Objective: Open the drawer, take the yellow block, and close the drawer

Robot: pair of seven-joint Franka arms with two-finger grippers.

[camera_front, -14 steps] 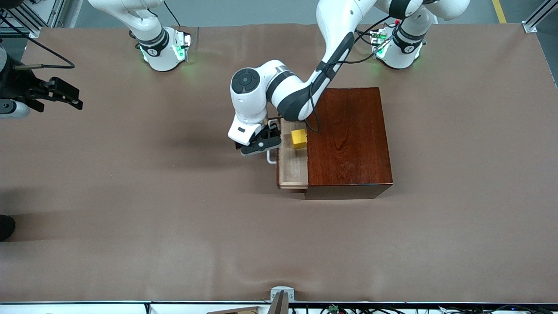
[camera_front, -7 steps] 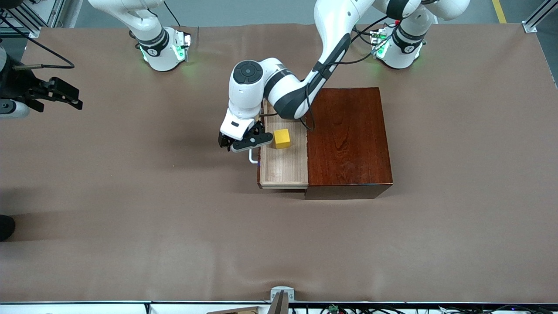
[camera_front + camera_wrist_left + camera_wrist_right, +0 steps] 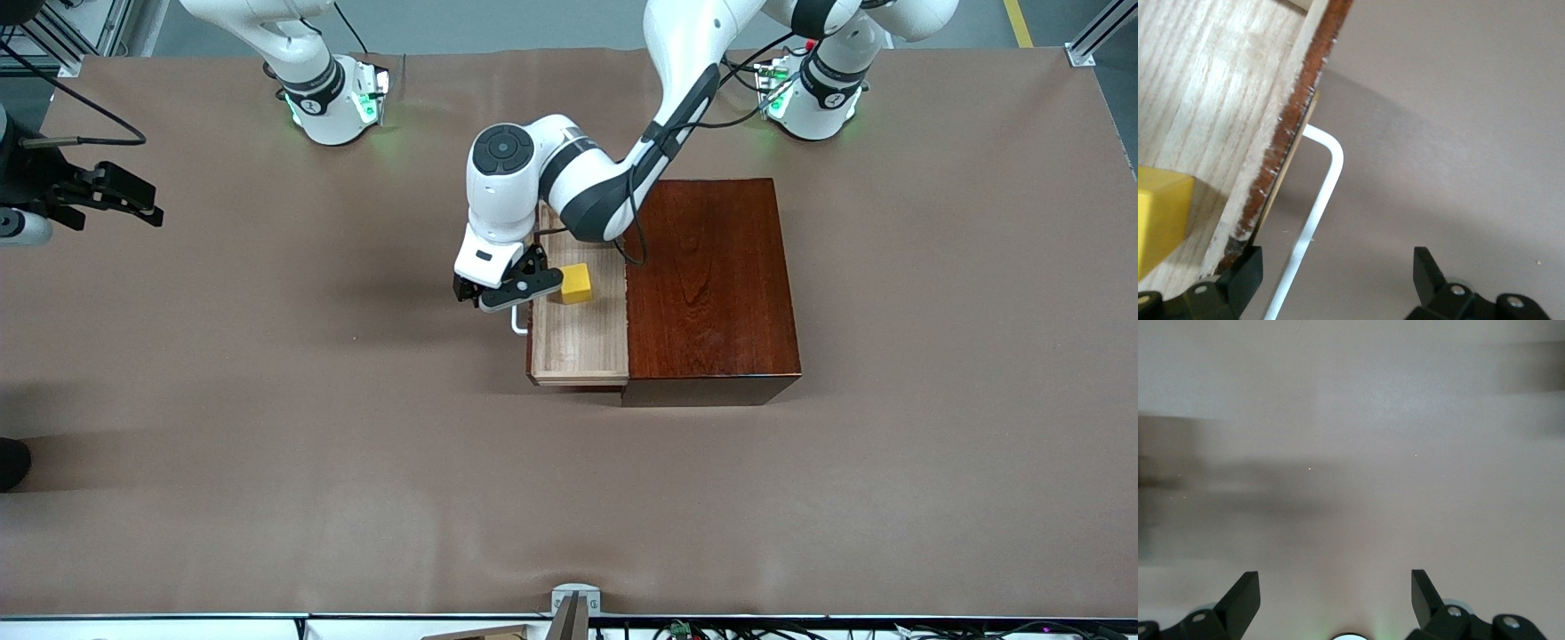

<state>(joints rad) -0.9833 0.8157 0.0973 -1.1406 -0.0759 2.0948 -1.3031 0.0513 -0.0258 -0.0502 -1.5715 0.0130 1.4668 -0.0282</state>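
The drawer (image 3: 578, 347) stands pulled out of the dark reddish-brown box (image 3: 711, 284) toward the right arm's end, showing its pale wood floor (image 3: 1211, 87). The yellow block (image 3: 576, 283) sits in the drawer near its front wall and also shows in the left wrist view (image 3: 1158, 213). My left gripper (image 3: 507, 292) is open, just above the white handle (image 3: 517, 322). The handle bar (image 3: 1321, 193) passes between the spread fingers (image 3: 1338, 273), untouched by either. My right gripper (image 3: 133, 203) is open and empty over bare table at the right arm's end (image 3: 1336, 593).
The brown table cover (image 3: 356, 444) lies around the box. The left arm's forearm crosses above the box's corner nearest the robots' bases. The two bases stand along the table edge farthest from the front camera.
The drawer has slid farther out toward the right arm's end, drawn by the left gripper. The left gripper has since shifted slightly back toward the box. The right gripper hardly moved.
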